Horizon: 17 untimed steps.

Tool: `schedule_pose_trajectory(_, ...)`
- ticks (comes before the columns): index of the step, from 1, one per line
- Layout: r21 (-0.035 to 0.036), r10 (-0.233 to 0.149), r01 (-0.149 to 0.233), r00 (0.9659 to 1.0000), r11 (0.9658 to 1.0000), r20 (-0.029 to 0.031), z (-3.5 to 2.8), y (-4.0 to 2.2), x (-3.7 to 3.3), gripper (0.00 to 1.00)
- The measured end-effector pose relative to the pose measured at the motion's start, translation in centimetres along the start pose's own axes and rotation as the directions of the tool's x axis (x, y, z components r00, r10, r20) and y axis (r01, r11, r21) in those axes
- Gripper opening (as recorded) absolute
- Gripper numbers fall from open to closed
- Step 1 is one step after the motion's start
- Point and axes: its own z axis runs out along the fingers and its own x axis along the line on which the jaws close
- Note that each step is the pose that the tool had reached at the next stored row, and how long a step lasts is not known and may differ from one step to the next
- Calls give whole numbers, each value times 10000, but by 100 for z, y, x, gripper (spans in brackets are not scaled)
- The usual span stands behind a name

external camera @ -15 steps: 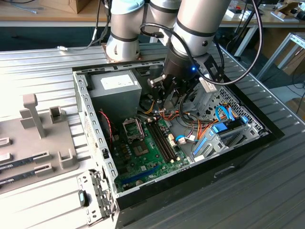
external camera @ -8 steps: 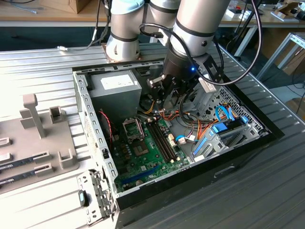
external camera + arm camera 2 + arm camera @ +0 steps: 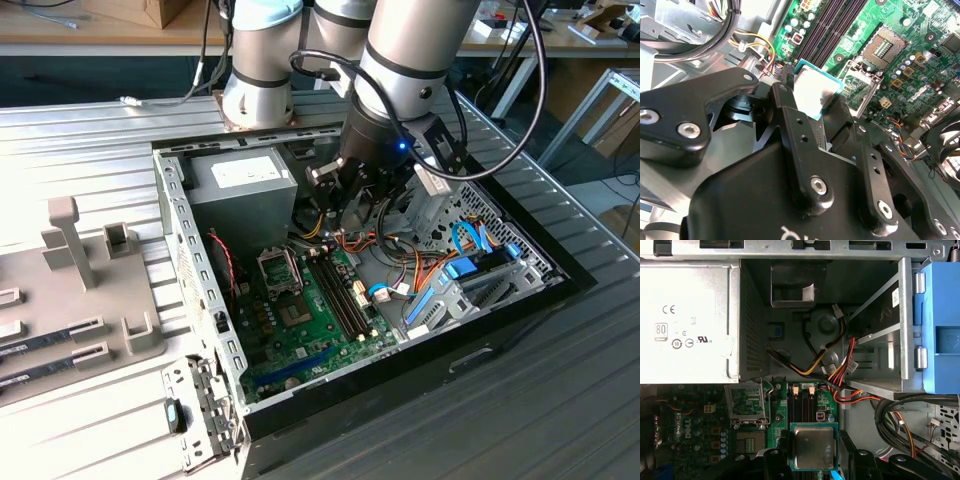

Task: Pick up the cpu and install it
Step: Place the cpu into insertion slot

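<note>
The open computer case [image 3: 180, 230] lies flat on the ribbed table [image 3: 80, 140], and I hang inside it near its rear wall. The grey power supply [image 3: 685, 325] is the biggest thing in there; its pale label carries a cluster of printed certification marks and small text, which I leave unread. Next to it in the first wrist view stands the metal drive cage [image 3: 880, 335] with a small white sticker, and a blue plastic bracket [image 3: 940, 330] beside that.

The green motherboard [image 3: 900, 30] covers part of the case floor. Its long memory slots [image 3: 340, 295] run beside the processor socket [image 3: 882, 47], which lies open with its metal frame lifted.

My gripper [image 3: 812, 100] has its two black fingers [image 3: 790, 130] clamped on opposite edges of the cpu [image 3: 814, 447]. The chip is held level, silvery top up, green rim showing. It hovers above the board near the end of the memory slots, apart from the socket. Any writing on its lid is too faint to make out.
</note>
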Motion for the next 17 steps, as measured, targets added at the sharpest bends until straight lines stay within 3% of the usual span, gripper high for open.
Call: schedule_pose_trajectory(17, 1, 0, 0, 10000, 10000, 0, 12, -2, 55, 47)
